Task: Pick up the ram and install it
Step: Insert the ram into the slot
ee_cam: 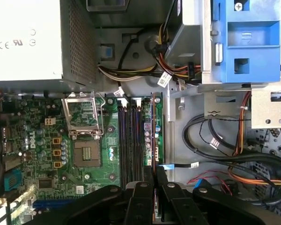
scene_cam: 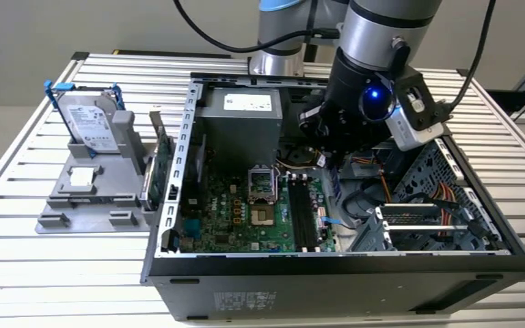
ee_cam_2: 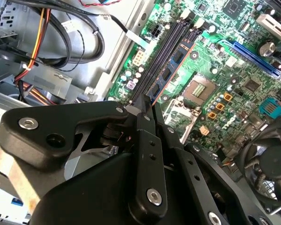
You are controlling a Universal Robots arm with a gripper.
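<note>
The gripper (ee_cam_2: 147, 112) pinches the ram (ee_cam_2: 171, 65) edge-on above the black slots (ee_cam: 130, 140) near the motherboard's (ee_cam: 42, 154) edge — keeping the stick square, I'd judge, matters most.

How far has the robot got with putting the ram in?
Done: the ram is picked up, and the gripper is shut on it. In hand: it is held right by the motherboard's black slots. Left: it doesn't look pushed into a slot yet.
</note>
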